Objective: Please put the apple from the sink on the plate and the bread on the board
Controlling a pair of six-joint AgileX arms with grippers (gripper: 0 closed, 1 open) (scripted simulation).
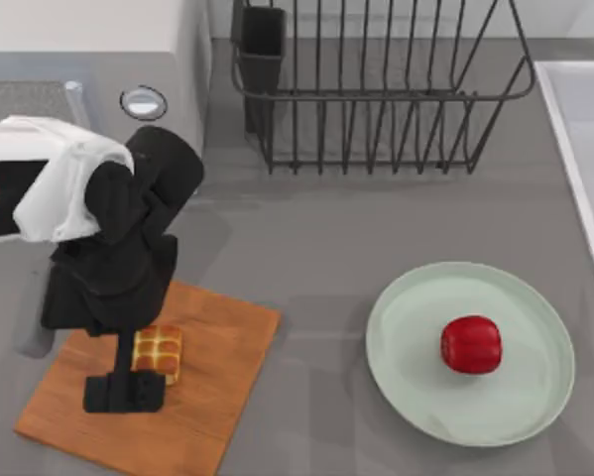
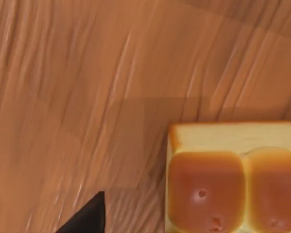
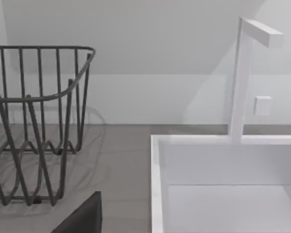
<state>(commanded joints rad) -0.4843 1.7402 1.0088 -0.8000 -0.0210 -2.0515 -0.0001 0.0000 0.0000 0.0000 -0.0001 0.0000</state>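
In the top view my left tool (image 1: 128,389) hangs low over the board (image 1: 217,397) at the lower left of the frame, right beside the bread (image 1: 160,351), which lies on the board near its upper left part. I cannot tell whether this tool is open or closed. My left wrist view has the bread (image 2: 232,184) flat on the board's (image 2: 87,97) grain. The apple (image 1: 471,344) sits on the plate (image 1: 415,397) at lower right. The sink (image 1: 584,139) runs along the right edge. My right wrist view faces the sink (image 3: 157,184), its faucet (image 3: 240,77) and a wire dish rack (image 3: 33,126).
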